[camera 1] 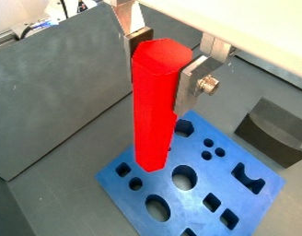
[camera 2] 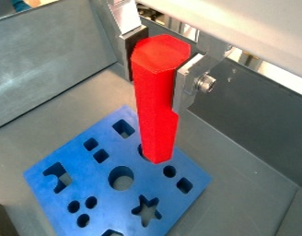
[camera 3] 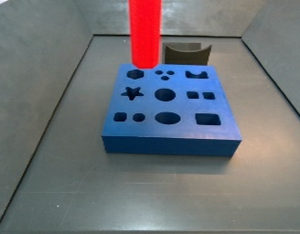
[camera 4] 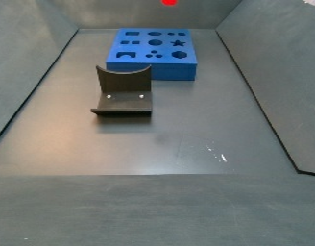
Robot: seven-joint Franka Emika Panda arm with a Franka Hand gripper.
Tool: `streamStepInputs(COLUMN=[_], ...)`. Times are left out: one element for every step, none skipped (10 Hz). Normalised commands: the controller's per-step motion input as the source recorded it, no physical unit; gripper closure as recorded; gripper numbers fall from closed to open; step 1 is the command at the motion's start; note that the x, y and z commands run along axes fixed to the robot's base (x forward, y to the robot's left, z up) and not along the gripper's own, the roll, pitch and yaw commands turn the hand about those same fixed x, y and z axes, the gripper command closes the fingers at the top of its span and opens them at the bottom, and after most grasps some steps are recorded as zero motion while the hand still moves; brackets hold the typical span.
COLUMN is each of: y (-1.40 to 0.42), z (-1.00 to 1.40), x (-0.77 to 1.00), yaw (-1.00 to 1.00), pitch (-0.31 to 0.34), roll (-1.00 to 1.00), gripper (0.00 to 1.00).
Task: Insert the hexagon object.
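— While the gripper (camera 1: 166, 57) is hanging over the blue block (camera 3: 168, 114), what is it clamping?
— It is pinching the red rod (camera 2: 156, 97) upright, lower end hovering well above the block's holes.
— Anything crowding it?
— The dark curved piece (camera 3: 186, 50) is sitting just behind the block on the worktop (camera 4: 173, 144); grey walls (camera 1: 55, 88) are standing around.

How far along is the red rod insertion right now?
Done: the gripper has the hexagon object clamped and lifted upright. In hand: its lower end hangs well above the blue block. Left: lowering it in; it has not entered yet.
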Motion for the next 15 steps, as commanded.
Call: streamStepInputs(y=[0.34, 0.32, 0.29, 0.30, 0.28, 0.21, 0.37, 0.52, 0.55, 0.53, 0.48, 0.38, 0.39, 0.41, 0.40], z=[-0.88, -0.87, -0.84, -0.79, -0.61, -0.15, -0.02, -0.02, 0.00, 0.00, 0.00, -0.01, -0.18, -0.24, -0.19], x=[-0.07, -0.06, -0.05, -0.07, -0.08, -0.11, -0.11, -0.12, -0.09, -0.07, -0.05, 0.00, 0.06, 0.00, 0.00], yaw=[-0.66, -0.67, -0.69, -0.68, -0.75, -0.80, -0.61, -0.46, -0.43, -0.43, -0.48, -0.55, -0.37, -0.41, -0.43], pitch=[0.000, 0.000, 0.000, -0.003, -0.034, -0.040, 0.000, 0.000, 0.000, 0.000, 0.000, -0.014, -0.100, -0.080, -0.023], roll=[0.14, 0.16, 0.18, 0.16, 0.11, 0.02, 0.01, 0.01, 0.00, 0.00, 0.00, -0.02, -0.20, -0.13, -0.06], gripper=[1.00, 1.00, 1.00, 1.00, 1.00, 1.00, 1.00, 1.00, 1.00, 1.00, 1.00, 1.00, 1.00, 1.00, 1.00])
